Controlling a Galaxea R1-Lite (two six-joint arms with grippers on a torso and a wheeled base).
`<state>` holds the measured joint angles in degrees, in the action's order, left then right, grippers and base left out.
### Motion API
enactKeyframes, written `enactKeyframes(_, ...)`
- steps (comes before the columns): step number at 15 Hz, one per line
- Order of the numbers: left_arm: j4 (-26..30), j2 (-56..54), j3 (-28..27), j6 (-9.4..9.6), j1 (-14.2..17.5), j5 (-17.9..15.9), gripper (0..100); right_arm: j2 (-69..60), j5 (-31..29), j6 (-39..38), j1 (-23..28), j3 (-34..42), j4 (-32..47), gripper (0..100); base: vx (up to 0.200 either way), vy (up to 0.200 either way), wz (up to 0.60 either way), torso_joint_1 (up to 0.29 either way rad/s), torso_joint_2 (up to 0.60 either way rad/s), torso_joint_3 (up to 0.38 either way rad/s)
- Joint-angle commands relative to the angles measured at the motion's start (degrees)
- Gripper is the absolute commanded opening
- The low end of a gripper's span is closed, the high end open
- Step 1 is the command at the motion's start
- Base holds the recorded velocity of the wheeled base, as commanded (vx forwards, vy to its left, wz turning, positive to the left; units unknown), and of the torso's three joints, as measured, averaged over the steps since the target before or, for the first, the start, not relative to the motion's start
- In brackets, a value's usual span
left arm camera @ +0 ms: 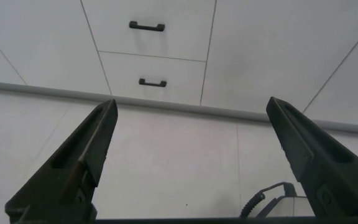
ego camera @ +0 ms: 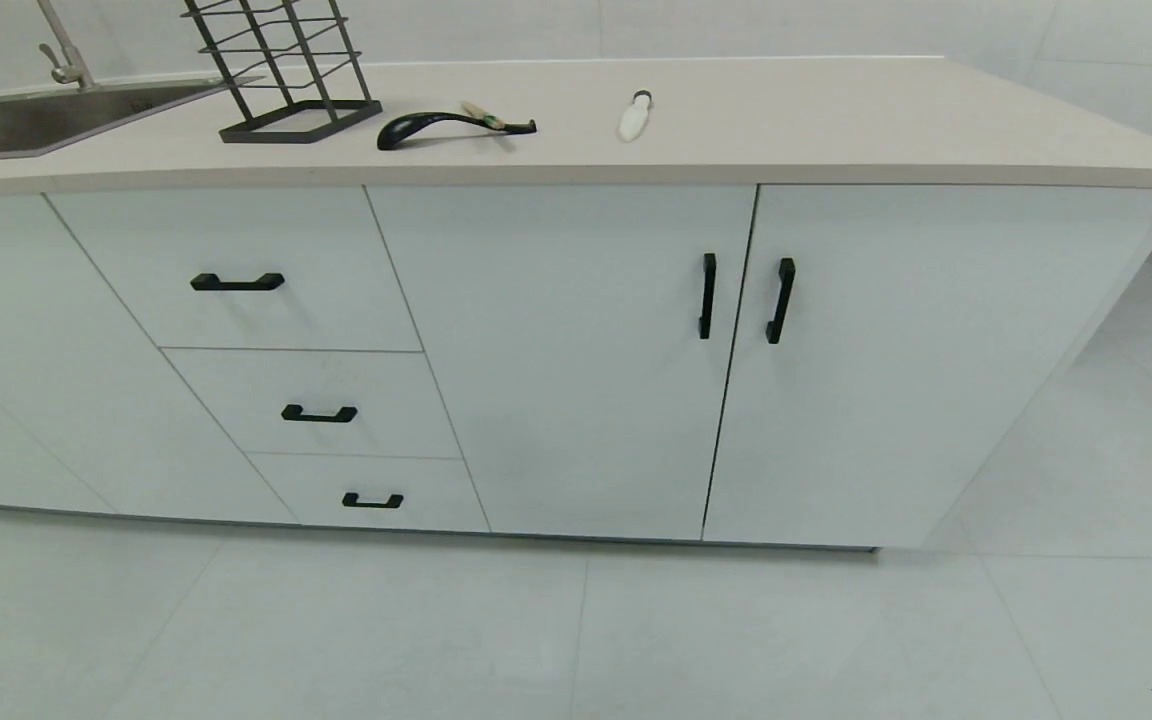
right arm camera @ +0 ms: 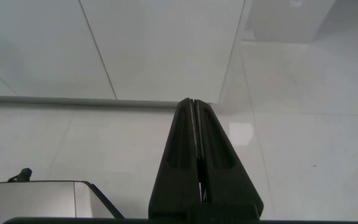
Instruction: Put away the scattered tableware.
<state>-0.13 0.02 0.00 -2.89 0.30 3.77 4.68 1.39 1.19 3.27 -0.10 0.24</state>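
Head view shows black utensil (ego camera: 402,131) on countertop (ego camera: 836,120); wrist views face floor (left arm camera: 166,155).

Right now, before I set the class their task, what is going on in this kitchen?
Nothing is being handled yet. A black ladle and a white utensil lie loose on the countertop near a wire rack. The left claw is open, the right claw shut and empty, both low over the floor by the closed cabinets.

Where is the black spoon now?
Head view: the black spoon lies on the countertop, just right of the wire rack, left of the white utensil.
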Motion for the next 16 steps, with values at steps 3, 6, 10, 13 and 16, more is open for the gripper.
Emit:
enactKeyframes(3, 0.0, 0.0, 0.0, -0.01, 0.0, 0.0, 100, 0.2, 0.0, 0.0, 0.0, 0.0, 0.0, 0, 0.000, 0.200, 0.00, 0.002, 0.00, 0.001)
enactKeyframes(6, 0.0, 0.0, 0.0, -0.01, 0.0, 0.0, 100, 0.2, 0.0, 0.0, 0.0, 0.0, 0.0, 0, 0.000, 0.200, 0.00, -0.001, 0.00, 0.004)
enactKeyframes(10, 0.0, 0.0, 0.0, -0.01, 0.0, 0.0, 100, 0.2, 0.0, 0.0, 0.0, 0.0, 0.0, 0, 0.000, 0.200, 0.00, 0.004, 0.00, 0.001)
enactKeyframes(13, 0.0, 0.0, 0.0, -0.01, 0.0, 0.0, 100, 0.2, 0.0, 0.0, 0.0, 0.0, 0.0, 0, 0.000, 0.067, 0.00, 0.001, 0.00, 0.001)
enactKeyframes(16, 0.0, 0.0, 0.0, -0.01, 0.0, 0.0, 100, 0.2, 0.0, 0.1, 0.0, 0.0, 0.0, 0, 0.000, 0.000, 0.40, 0.002, 0.00, 0.003)
